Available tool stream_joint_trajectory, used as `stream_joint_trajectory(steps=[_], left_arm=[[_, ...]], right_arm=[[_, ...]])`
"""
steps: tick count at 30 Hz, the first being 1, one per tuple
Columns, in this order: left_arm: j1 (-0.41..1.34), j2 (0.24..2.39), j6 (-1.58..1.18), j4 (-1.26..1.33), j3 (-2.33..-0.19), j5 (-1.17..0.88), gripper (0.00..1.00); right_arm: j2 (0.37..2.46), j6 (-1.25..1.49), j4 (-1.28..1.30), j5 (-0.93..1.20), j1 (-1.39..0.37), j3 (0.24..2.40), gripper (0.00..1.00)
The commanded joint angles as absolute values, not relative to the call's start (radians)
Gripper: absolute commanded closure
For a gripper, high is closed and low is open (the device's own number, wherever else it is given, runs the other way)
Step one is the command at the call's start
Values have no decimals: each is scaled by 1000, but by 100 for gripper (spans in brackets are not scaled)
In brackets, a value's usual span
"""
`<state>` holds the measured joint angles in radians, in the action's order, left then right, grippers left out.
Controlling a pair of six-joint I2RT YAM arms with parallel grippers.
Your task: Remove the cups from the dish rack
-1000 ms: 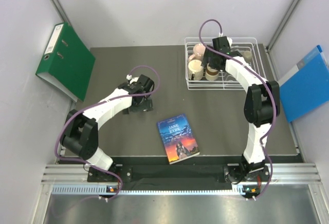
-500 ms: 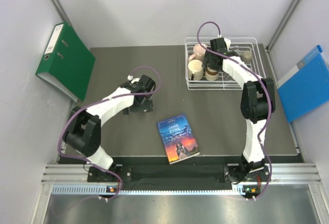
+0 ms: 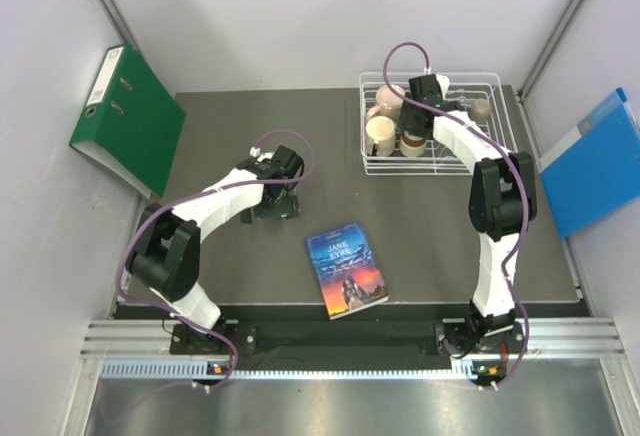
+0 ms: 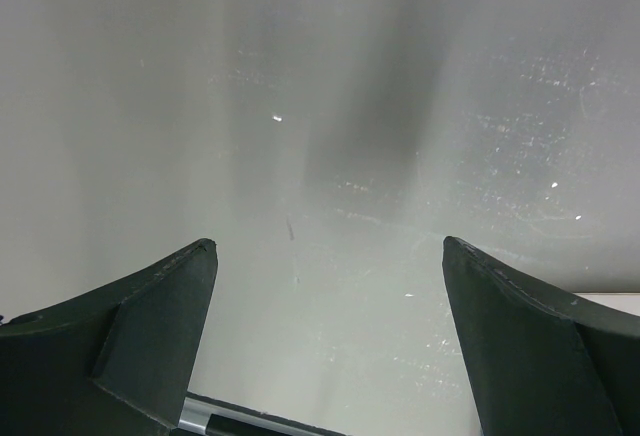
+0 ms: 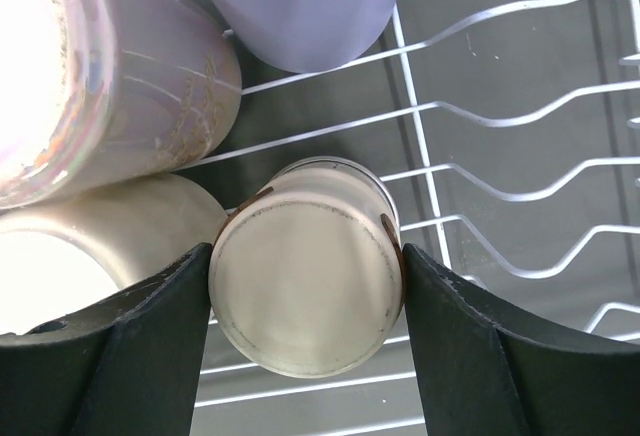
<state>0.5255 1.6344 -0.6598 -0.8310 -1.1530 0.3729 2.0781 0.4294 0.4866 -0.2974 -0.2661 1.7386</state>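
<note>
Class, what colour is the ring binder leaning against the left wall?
The binder is green. The top external view shows it best.

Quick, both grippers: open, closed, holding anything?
Left gripper: open, empty.
Right gripper: jaws on either side of the small pale cup in the rack, touching or nearly; a firm grip cannot be told.

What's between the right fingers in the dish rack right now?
A cream cup, round end toward the camera, fills the gap between the right fingers, seen in the right wrist view, inside the dish rack.
</note>
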Motion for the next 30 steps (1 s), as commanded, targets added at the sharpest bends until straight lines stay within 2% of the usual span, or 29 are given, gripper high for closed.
stream_joint_trajectory(steps=[1, 13, 23, 25, 26, 29, 30], left_arm=[[529, 1625, -667, -827, -1189, 373, 1], [529, 1569, -699, -764, -1178, 359, 1], [514, 1470, -772, -643, -1175, 255, 1], [497, 1436, -782, -586, -1170, 218, 1], [486, 1422, -788, -560, -1161, 157, 1], [425, 1349, -836, -387, -1091, 31, 1], [407, 1332, -877, -318, -1062, -98, 1]], right_arm=[[1987, 417, 486, -344, -282, 1718, 100], [1787, 402, 574, -373, -364, 1738, 100], [1510, 521, 485, -80, -362, 1583, 100], [1427, 557, 392, -11, -354, 1484, 100], [1398, 571, 340, 94, -348, 1439, 100], [1302, 699, 49, 286, -321, 1261, 100], [1283, 731, 8, 326, -313, 1197, 100]])
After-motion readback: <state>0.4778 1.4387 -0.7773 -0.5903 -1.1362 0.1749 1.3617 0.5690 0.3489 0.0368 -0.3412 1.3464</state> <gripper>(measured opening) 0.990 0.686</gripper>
